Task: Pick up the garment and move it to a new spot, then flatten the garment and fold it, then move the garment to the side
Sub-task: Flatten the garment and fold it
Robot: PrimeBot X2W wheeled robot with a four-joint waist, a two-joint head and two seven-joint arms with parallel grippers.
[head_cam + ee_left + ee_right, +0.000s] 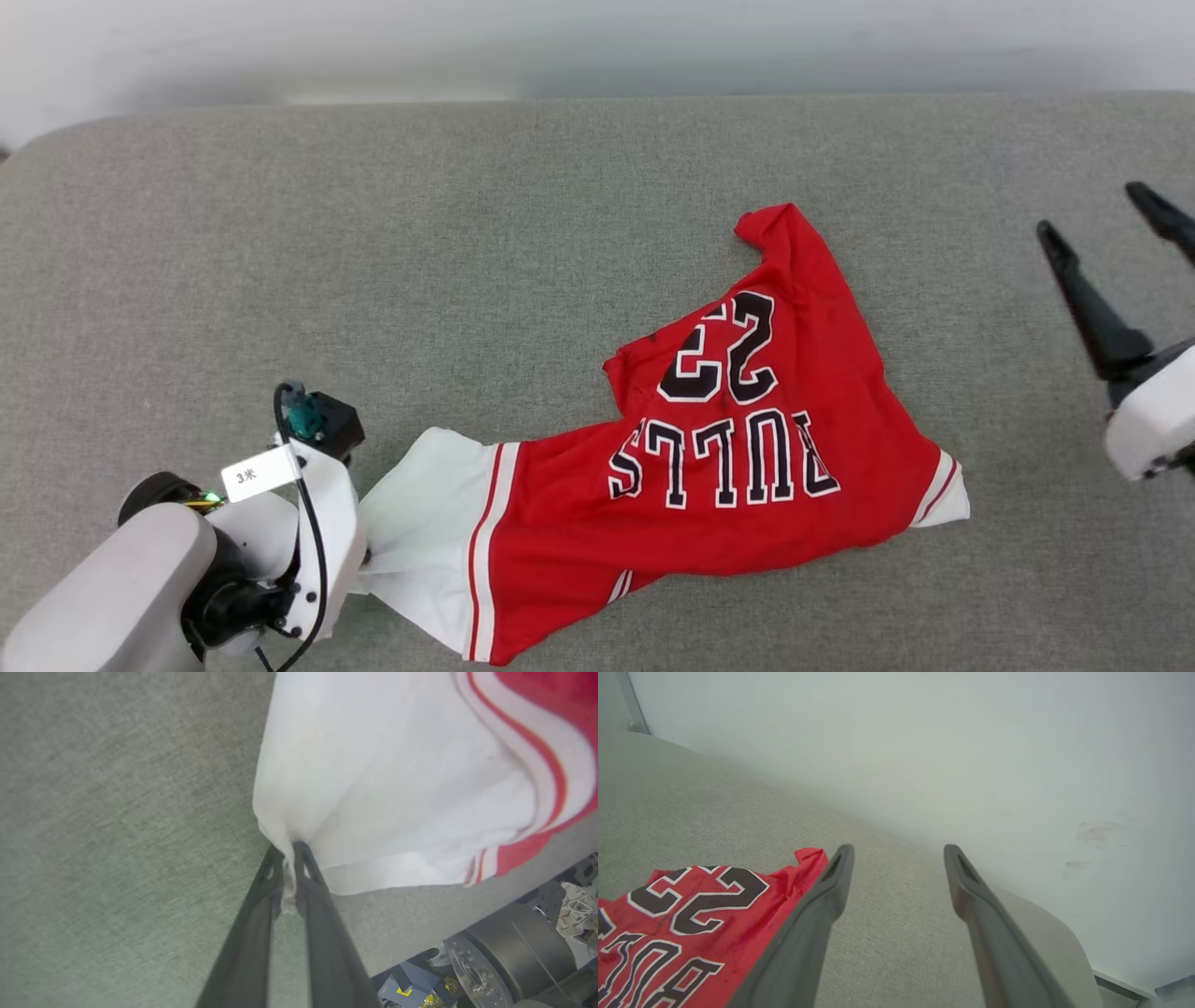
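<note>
Step in hand: You are at the pick-up. The garment [747,467] is gripped at one end, but nearly all of it lies on the table [467,233], so I judge the lift has barely begun.

Garment: It lies crumpled and skewed across the near middle and right of the table, red body up. The BULLS 23 lettering [724,439] reads upside down from the head. One hem corner peaks toward the wall [597,37]. It is not flat.

Left claw: In the left wrist view your left claw [288,851] has its fingers together, pinching a tuck of the white sleeve [373,788] at the sleeve's edge. The cloth fans out from the pinch.

Left arm pose: The left arm [168,579] sits low at the near left, wrist turned in toward the sleeve and close over the table.

Right claw: Your right claw [1092,213] stands with its fingers wide apart and empty, raised at the far right. It is well clear of the other sleeve [943,490].

Next move: Lift and carry from the sleeve pinch, slowly; a single thin tuck may slip under the trailing weight. The right claw could take the far sleeve to share the load.

Risk: Dragging may bunch the body further.
</note>
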